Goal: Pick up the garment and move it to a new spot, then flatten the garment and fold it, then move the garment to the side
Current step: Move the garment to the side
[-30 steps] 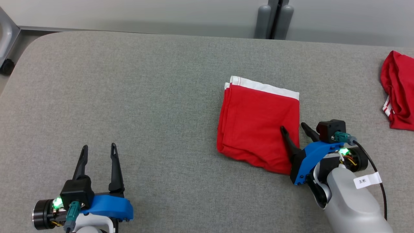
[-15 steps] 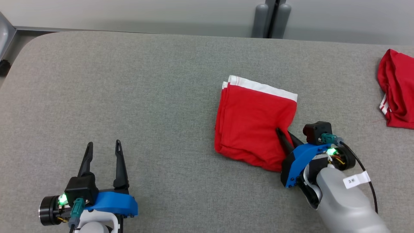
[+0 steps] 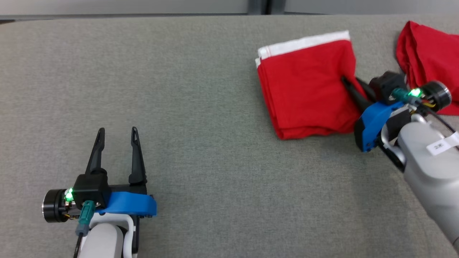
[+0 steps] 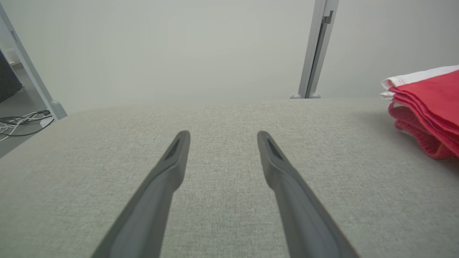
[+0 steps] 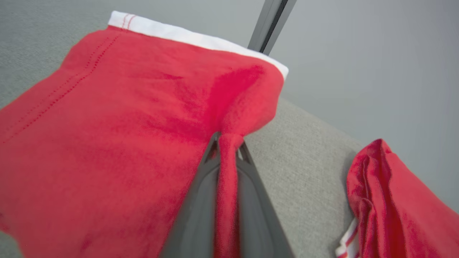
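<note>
Head view: folded red garment [image 3: 304,96], white band at far edge, lay flat on grey counter [image 3: 200,107], far right, near second red garment [image 3: 430,61]. Right jaws were nearly closed, pinching its right edge; likely a grip for dragging the stack aside without unfolding it. Left jaws stood wide apart and empty, low at left, well apart from cloth; judged idle.

Left wrist view: fingers [image 4: 168,172] spread over bare counter; garment's layered edge at right.

Right wrist view: ridge of red cloth clamped between fingers, fabric puckered toward grip.
</note>
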